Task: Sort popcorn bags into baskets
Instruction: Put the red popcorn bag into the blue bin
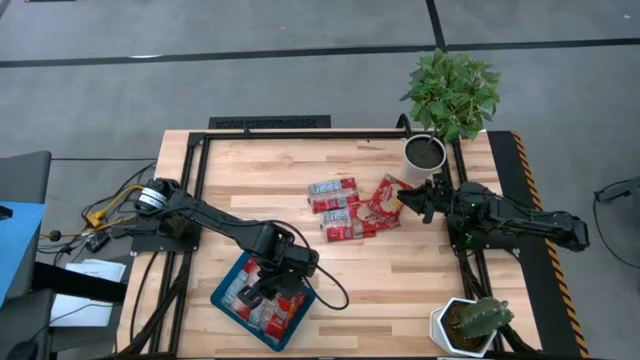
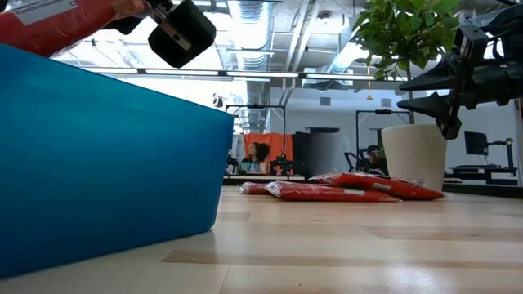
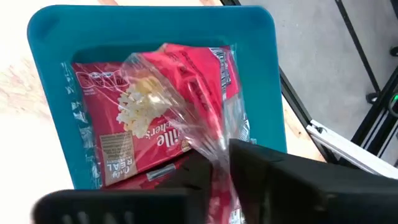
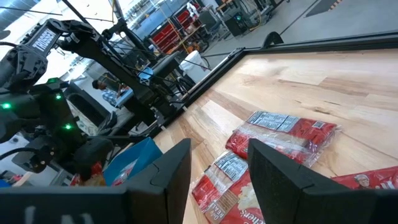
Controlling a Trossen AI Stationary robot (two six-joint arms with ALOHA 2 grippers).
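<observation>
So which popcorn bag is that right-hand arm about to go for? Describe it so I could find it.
Probably this one, though that is a guess: start at the white pot under the leafy plant, by the table's far edge. The right hand hovers open beside it. The bag lies at its fingertips, turned askew, unlike the squared-up packets next to it.

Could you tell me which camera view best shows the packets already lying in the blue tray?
The left wrist view: it looks straight into the blue tray at the packets. The high view shows them small; the low view only the tray's wall.
</observation>
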